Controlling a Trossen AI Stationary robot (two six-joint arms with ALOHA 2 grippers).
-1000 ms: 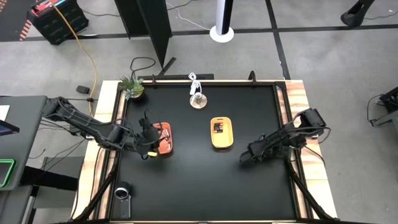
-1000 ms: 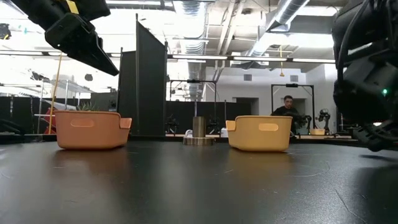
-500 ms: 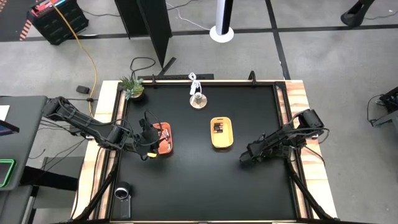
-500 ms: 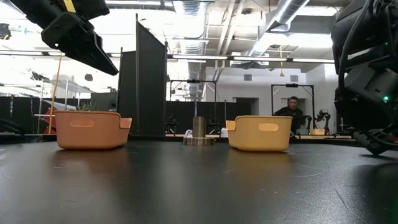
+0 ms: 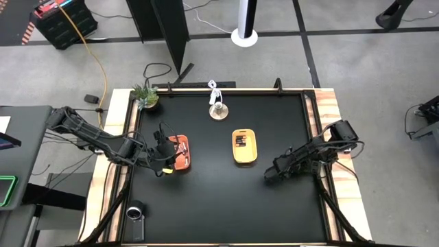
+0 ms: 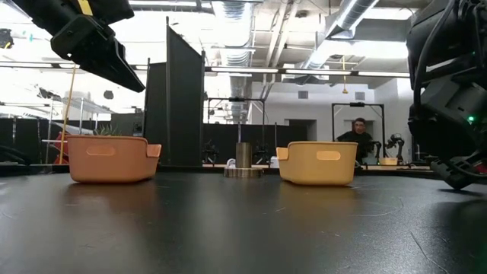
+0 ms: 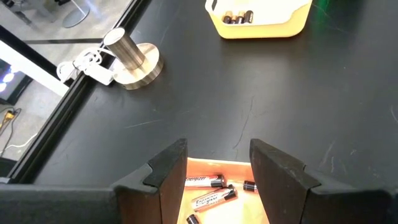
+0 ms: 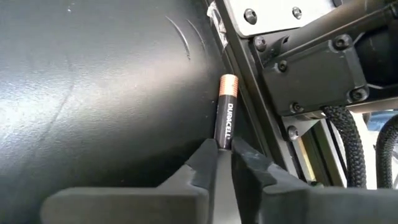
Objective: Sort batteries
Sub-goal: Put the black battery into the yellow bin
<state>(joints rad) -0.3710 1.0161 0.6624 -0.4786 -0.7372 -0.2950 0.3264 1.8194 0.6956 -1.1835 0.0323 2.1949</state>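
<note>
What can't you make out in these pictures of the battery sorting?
- Low view: both trays' contents, hidden by the walls of the orange tray and yellow tray.
- Left wrist view: some batteries, cut off by the left gripper.
- High view: the Duracell battery in the right gripper, too small.

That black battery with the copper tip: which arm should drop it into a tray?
The right one. Its hand is shut on the battery, while the left hand hovers open over the orange tray.

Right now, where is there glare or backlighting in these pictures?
Low view: bright ceiling lights backlight the orange tray and yellow tray. Right wrist view: broad sheen on the black table beside the Duracell battery.
</note>
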